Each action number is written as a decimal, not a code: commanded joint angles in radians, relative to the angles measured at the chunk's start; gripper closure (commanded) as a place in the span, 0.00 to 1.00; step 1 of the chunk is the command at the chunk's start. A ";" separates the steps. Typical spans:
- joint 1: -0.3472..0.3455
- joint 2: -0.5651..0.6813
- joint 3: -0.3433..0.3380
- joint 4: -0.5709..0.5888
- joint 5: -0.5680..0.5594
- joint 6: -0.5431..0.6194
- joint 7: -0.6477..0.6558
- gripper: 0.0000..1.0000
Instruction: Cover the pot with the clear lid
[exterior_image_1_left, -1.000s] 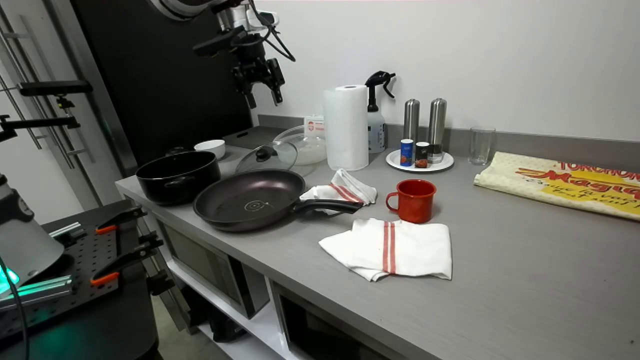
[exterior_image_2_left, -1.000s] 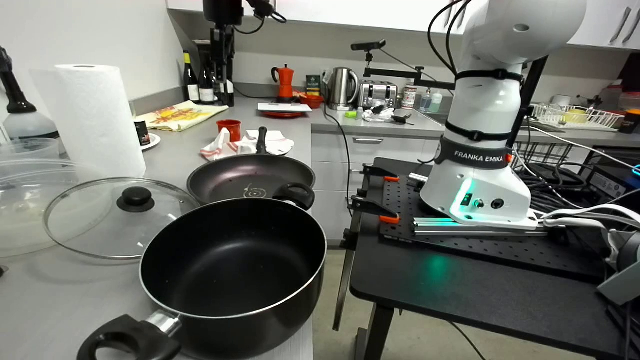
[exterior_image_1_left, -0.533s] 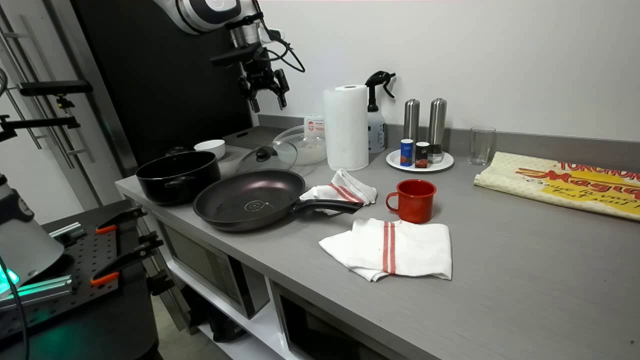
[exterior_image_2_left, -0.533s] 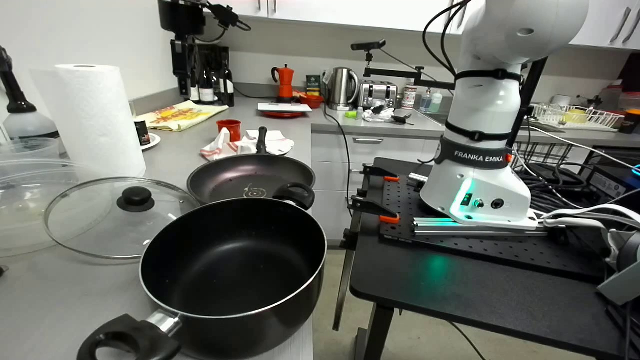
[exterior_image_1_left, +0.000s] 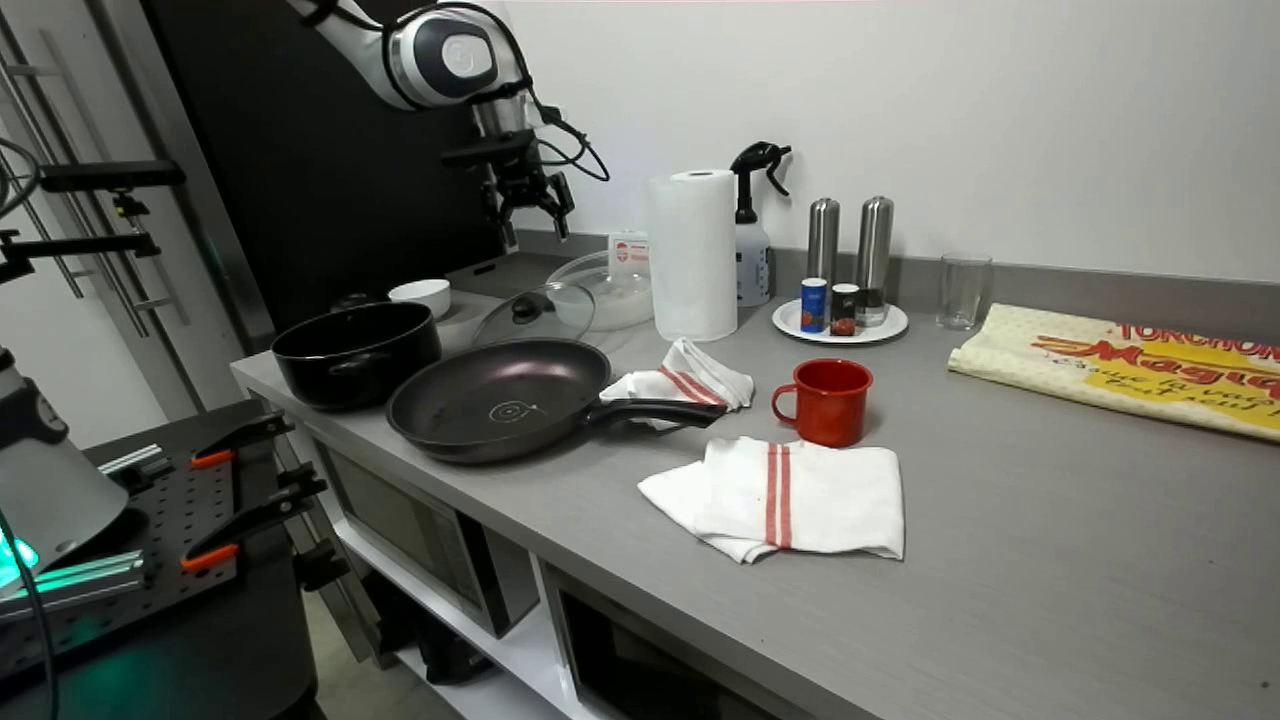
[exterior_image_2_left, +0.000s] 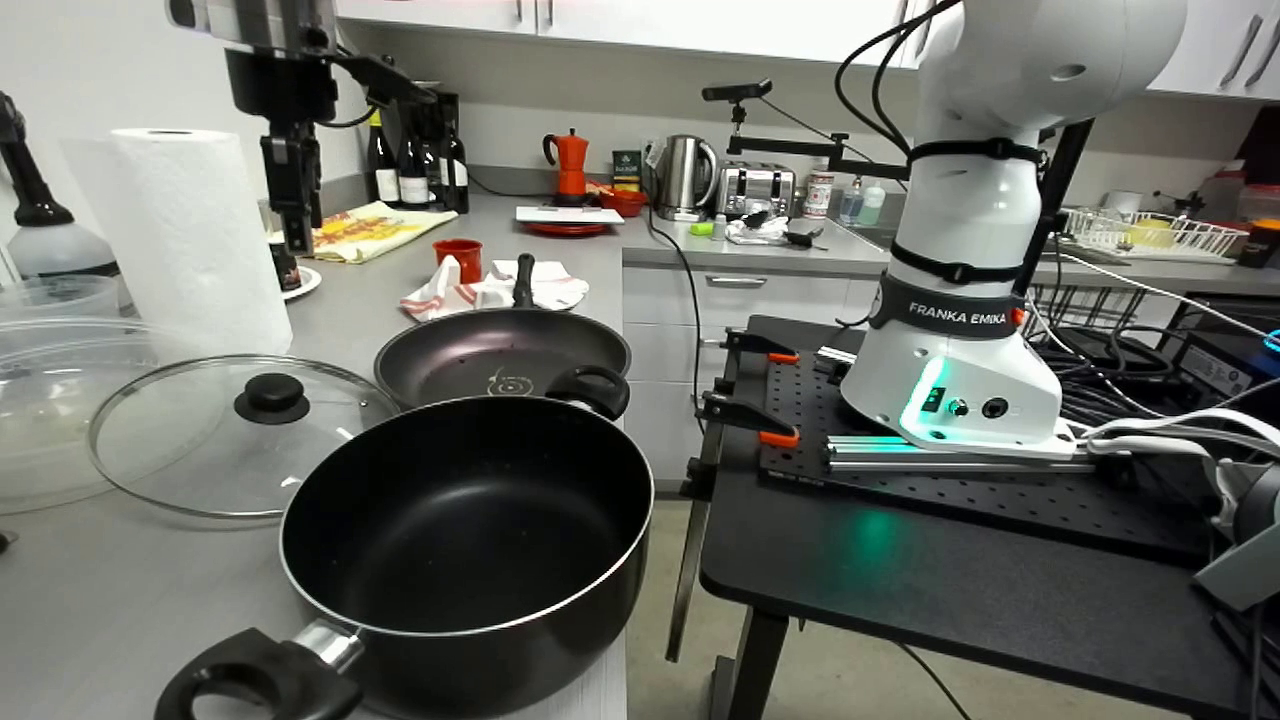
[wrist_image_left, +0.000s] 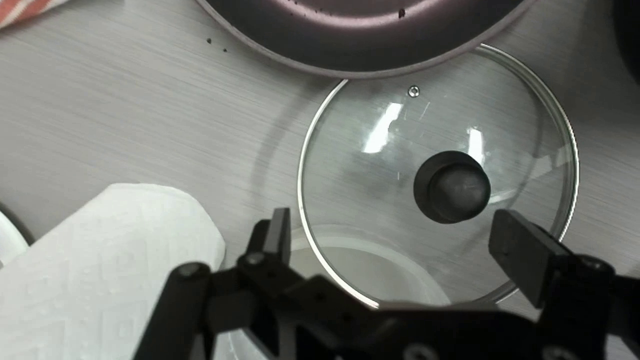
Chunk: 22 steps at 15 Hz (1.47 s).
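Wrist view: cropped frying pan partly hides clear lid.

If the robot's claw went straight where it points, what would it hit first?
Probably the glass lid; the open gripper points down at it, though depth is hard to judge.

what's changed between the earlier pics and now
The end effector has come down in both exterior views, nearing the clear lid, jaws apart throughout. Nothing was taken hold of or let go. The clear lid, the pot and the frying pan stayed where they were.
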 joint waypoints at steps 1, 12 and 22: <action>0.030 0.090 0.016 0.077 -0.031 0.012 0.022 0.00; 0.100 0.282 0.021 0.190 -0.043 0.057 0.077 0.00; 0.104 0.385 0.013 0.285 -0.036 0.030 0.096 0.00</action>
